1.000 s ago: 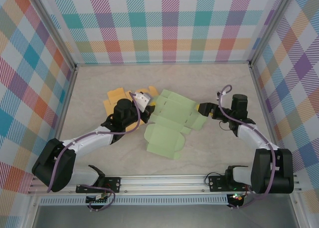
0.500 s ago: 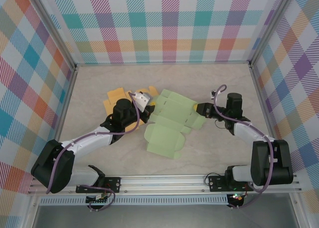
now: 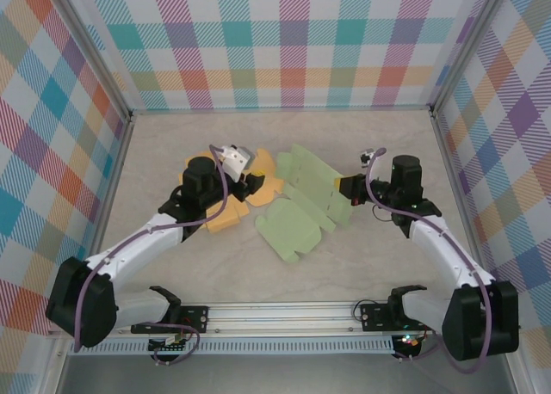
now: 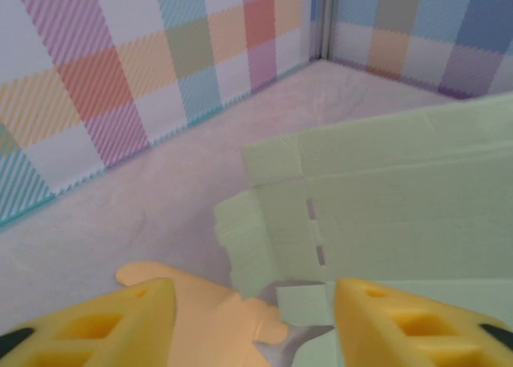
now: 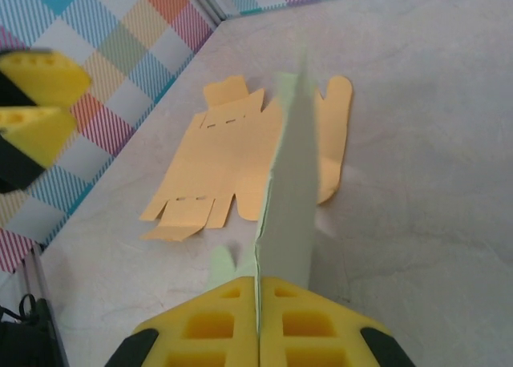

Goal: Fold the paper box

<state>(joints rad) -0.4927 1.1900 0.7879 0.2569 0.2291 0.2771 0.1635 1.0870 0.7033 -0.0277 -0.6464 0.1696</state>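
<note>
Checked walls (image 3: 275,41) in pastel squares close off a pale, marbled desk (image 3: 215,136). Near its middle lies the green paper box (image 3: 306,200), not yet a box but a cut sheet, partly creased, with one panel doubled over at its near-left end.

Its hold has changed sides. A second ago the left pincer was shut at the sheet's left edge while the right one stood wide and just short of the right edge. Now the right pincer (image 3: 349,187) is clamped on that right edge. Its wrist view shows the pads of the right pincer (image 5: 258,283) pressed together with the green paper (image 5: 292,183) standing edge-on between them. The left pincer (image 3: 256,181) has let go and drawn back toward the far left. In its wrist view the left pincer (image 4: 252,299) stands moderately wide with nothing between its pads, and the sheet's notched corner (image 4: 385,215) is just ahead. The sheet has swung and slid right, baring more of the orange sheet (image 3: 225,219) beneath the left arm.

I judge this a handover: the right side now anchors the sheet, freeing the left to take a fresh flap.

The right arm reaches forward from its near-right base, wrist turned left. The left arm stretches diagonally far and right, wrist aimed at the sheet.
</note>
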